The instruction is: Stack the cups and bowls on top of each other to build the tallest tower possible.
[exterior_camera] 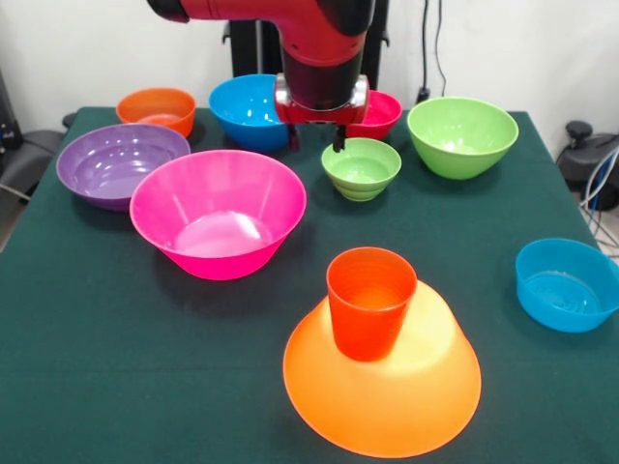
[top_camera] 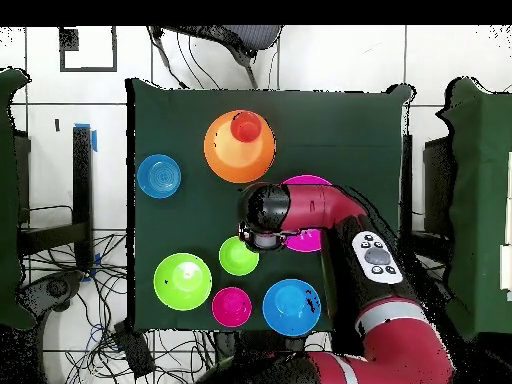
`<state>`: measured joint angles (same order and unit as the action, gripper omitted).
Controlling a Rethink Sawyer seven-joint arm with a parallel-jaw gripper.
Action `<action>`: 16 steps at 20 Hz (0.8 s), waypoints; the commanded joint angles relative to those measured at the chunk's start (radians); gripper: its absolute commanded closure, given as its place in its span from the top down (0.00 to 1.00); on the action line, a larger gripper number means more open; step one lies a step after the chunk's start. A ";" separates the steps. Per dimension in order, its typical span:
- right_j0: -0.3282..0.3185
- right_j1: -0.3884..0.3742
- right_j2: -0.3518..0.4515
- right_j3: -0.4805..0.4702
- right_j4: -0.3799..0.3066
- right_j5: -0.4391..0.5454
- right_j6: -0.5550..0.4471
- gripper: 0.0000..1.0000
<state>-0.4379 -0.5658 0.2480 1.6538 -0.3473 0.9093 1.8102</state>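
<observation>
The orange-red tumbler [exterior_camera: 370, 302] stands upright on the upturned large orange bowl [exterior_camera: 382, 387]. Your gripper [exterior_camera: 316, 142] hovers above the small green bowl [exterior_camera: 361, 167]; finger spread unclear. Descend centred on its rim.

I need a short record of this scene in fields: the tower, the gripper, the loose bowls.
tower base: large orange plastic bowl, rim down
on base: orange-red plastic tumbler, upright, mouth up
gripper: above small green plastic bowl, holds nothing seen
upright loose bowls: large pink plastic bowl, purple plastic bowl, small blue plastic bowl
</observation>
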 commanded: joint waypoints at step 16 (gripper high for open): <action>0.064 0.180 0.019 -0.106 0.001 -0.061 0.068 1.00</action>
<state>-0.4080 -0.4227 0.2431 1.6168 -0.3468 0.9091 1.8102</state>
